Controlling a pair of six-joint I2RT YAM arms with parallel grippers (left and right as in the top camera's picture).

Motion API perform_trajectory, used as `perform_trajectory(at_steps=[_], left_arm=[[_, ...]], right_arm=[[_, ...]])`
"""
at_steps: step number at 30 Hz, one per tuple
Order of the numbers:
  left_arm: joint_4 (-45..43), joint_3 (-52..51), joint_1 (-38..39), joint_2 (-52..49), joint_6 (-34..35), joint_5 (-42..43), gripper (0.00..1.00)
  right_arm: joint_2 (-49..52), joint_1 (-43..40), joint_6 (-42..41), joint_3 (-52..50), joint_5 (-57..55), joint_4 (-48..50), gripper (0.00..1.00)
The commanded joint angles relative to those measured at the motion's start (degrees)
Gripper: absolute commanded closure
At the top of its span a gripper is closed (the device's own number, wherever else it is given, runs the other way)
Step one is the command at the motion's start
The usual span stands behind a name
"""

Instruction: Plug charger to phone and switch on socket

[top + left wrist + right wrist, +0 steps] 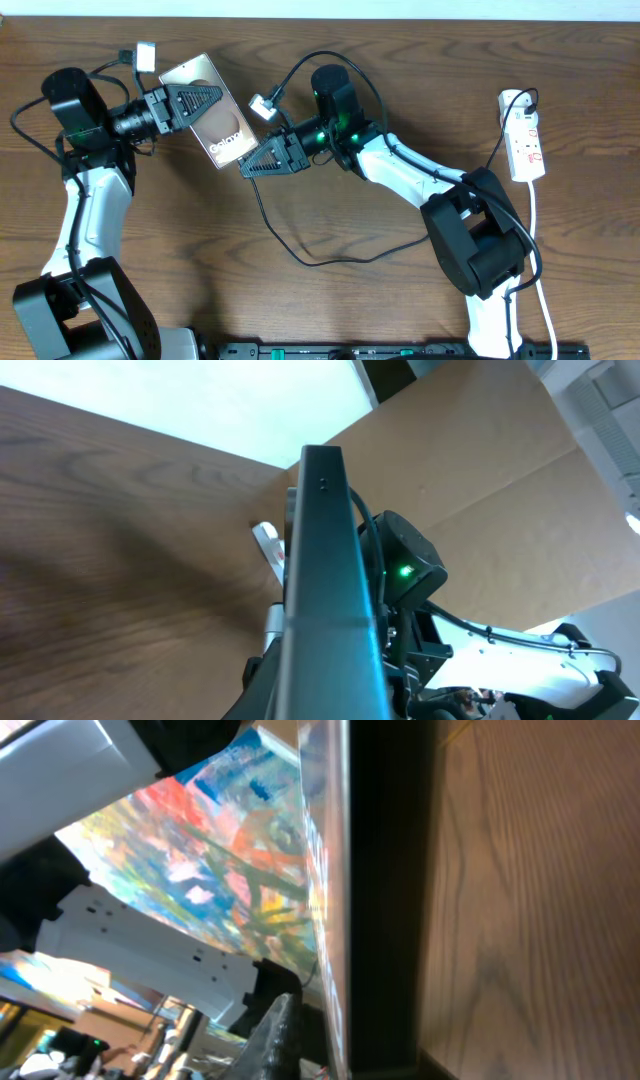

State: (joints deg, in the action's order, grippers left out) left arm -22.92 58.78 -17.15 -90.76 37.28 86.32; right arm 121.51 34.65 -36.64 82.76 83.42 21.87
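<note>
The main risk is that the charger's plug [262,105] is at the port in the phone's [228,135] lower end, by the right end effector's fingers, and may not be fully seated. Nothing seems to be gripping the plug. The right end effector [247,168] is crowding the phone's near, lower end, so any push from it could be twisting the phone in the other grip or knocking the plug off. The charger [300,255] is looping across the table [350,310] and around the right arm, so a reach toward the socket [525,140], well apart at the far right, could be dragging the cable and the plug along with it. The phone is being held tilted above the table, so a slip would be dropping it onto the wood.

The left end effector [214,98] is clamping the phone near its middle, jaws narrow against its two faces. The left wrist view is showing the phone edge-on [325,580] running straight out from the wrist, with the white socket on the table just left of it. The right end effector is sitting close to or touching the phone's lower end. Its jaws are slightly parted, but I cannot tell whether it is holding anything, because its wrist view is filled by the phone's dark edge [385,890].
</note>
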Motion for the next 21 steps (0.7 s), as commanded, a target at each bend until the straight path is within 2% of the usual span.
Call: perform_trajectory(at_steps=[1, 2, 6, 7, 18, 21], left_arm=[[0.1, 0.1, 0.8, 0.2, -0.7, 3.7, 0.93], [0.1, 0.1, 0.8, 0.2, -0.7, 3.7, 0.93], [0.1, 0.1, 0.5, 0.2, -0.7, 3.7, 0.93], [0.1, 0.1, 0.4, 0.2, -0.7, 3.7, 0.93], [0.2, 0.1, -2.6, 0.2, -1.4, 3.7, 0.93], [1.8, -0.6, -4.6, 0.2, -1.5, 1.4, 0.93]], right_arm=[[0.2, -1.2, -0.2, 0.8, -1.8, 0.2, 0.67], [0.2, -1.2, -0.2, 0.8, -1.7, 0.2, 0.59], [0.2, -1.5, -0.2, 0.8, -1.2, 0.2, 0.05], [0.2, -1.5, -0.2, 0.8, -1.1, 0.2, 0.01], [0.2, -2.3, -0.2, 0.8, -0.7, 0.2, 0.01], [0.2, -3.6, -0.2, 0.8, 0.2, 0.2, 0.01]])
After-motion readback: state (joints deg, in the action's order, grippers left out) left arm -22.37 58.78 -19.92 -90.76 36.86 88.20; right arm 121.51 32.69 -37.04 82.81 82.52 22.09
